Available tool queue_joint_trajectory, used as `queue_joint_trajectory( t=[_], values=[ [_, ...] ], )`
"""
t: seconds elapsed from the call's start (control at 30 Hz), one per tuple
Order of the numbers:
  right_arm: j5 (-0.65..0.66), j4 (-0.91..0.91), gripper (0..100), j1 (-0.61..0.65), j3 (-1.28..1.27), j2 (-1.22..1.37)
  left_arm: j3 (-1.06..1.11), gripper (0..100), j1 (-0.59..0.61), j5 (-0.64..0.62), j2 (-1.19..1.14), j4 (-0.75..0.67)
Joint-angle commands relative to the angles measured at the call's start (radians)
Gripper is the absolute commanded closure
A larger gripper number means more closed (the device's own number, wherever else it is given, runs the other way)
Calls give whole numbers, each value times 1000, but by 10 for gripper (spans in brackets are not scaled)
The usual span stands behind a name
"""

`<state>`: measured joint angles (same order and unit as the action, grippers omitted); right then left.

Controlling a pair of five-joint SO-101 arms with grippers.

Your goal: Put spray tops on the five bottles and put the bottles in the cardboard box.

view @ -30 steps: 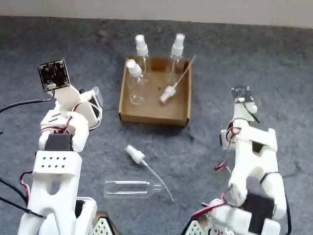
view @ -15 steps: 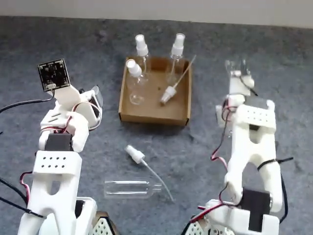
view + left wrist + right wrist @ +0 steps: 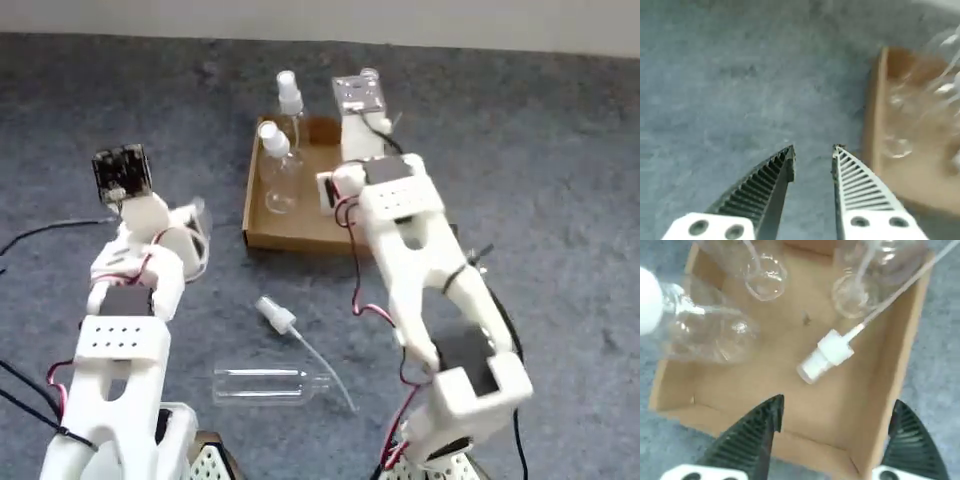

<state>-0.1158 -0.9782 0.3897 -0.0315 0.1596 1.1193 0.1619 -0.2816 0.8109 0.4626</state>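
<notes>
R tool [image 3: 837,404] now over box [image 3: 892,365], wide-open

Right arm [image 3: 400,210] covers right half of cardboard box [image 3: 292,238].

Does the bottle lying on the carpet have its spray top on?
No, the lying bottle has a bare neck; a loose spray top lies beside it.

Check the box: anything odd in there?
Yes. A loose spray top lies on its side on the box floor, fitted to nothing, with its tube slanting out over the rim. The open right claw hangs above it.
</notes>
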Motion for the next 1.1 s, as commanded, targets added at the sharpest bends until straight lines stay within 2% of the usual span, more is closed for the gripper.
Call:
queue_joint_trajectory(
  t=[0.0, 0.2, 0.6, 1.07],
  values=[
    [-77, 24, 721, 13, 131, 30, 81, 912, 111, 66, 16, -68],
    [-130, 25, 721, 13, 189, 102, 202, 912, 114, 68, 21, -279],
    [-132, 176, 721, 7, 191, 234, 205, 912, 114, 69, 21, -281],
    [-132, 189, 721, 5, 191, 323, 205, 912, 114, 69, 19, -281]
  ],
)
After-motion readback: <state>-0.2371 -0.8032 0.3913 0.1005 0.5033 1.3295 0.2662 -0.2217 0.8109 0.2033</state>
